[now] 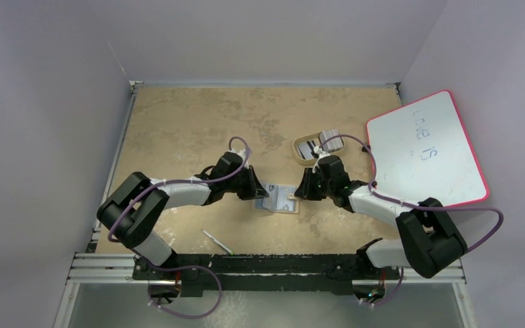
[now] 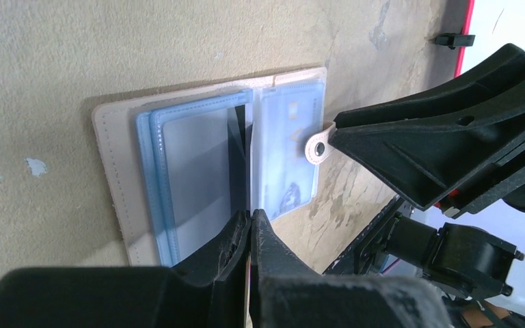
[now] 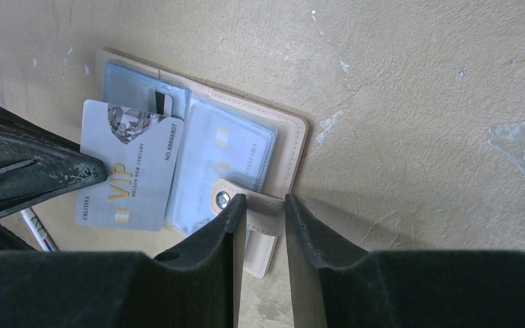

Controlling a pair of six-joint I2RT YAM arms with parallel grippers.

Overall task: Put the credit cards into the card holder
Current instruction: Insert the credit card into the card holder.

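Progress: I see one card already pocketed in the holder [image 3: 198, 160]; more cards [image 1: 319, 143] wait in the tray [image 1: 300, 154].
Left gripper [image 2: 250, 225]: clamped on a card [image 3: 128, 174], edge at the centre fold.
Right gripper [image 3: 265, 205]: narrow, straddling the snap tab [image 3: 246, 205], pinning the holder on the bench [image 3: 417, 102].

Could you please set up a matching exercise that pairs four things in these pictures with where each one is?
Things:
1. VIP card
2. tab
3. tray
4. whiteboard

Places:
A. far right, pink-edged
B. between the fingers of the right gripper
C. pinched by the left gripper
D. just beyond the right gripper, with cards in it

Pairs: 1-C, 2-B, 3-D, 4-A
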